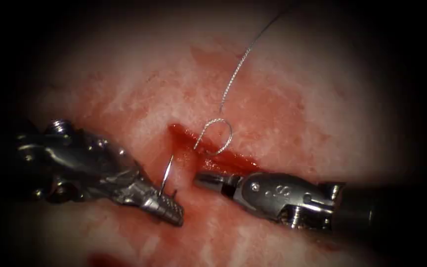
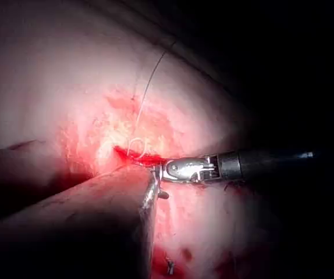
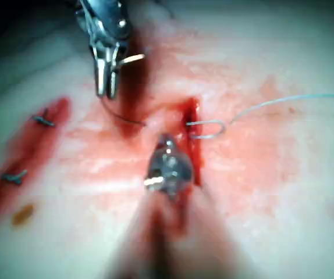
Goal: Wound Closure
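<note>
Left tool [image 1: 166,207]: jaws closed on the needle [image 1: 166,173], gripped near one end; the rest of the curve rises from the jaws and ends free above the tissue [image 1: 322,89] on the left side of the cut [image 1: 213,153], just beside its edge. The right wrist view confirms this, with the needle [image 3: 120,116] sticking out free from the left tool [image 3: 106,75]. Right tool [image 1: 208,179]: tip lies at the cut's edge in the red fluid [image 1: 233,160]; its jaws appear closed with nothing seen between them. The thread [image 1: 233,79] forms a small loop over the cut on the right side, then runs up and away toward the tissue's far edge, well apart from both tools. Two short cut ends [image 3: 42,121] lie on the tissue away from the cut. Assessment: the needle is clear of the left wall. Good practice here, in my judgement, is a firm grip square to the curve, rotation along the needle's own arc rather than a straight push, and keeping the loop clear of the tip so that it does not snag. The right tool is close enough to steady the edge if required.
</note>
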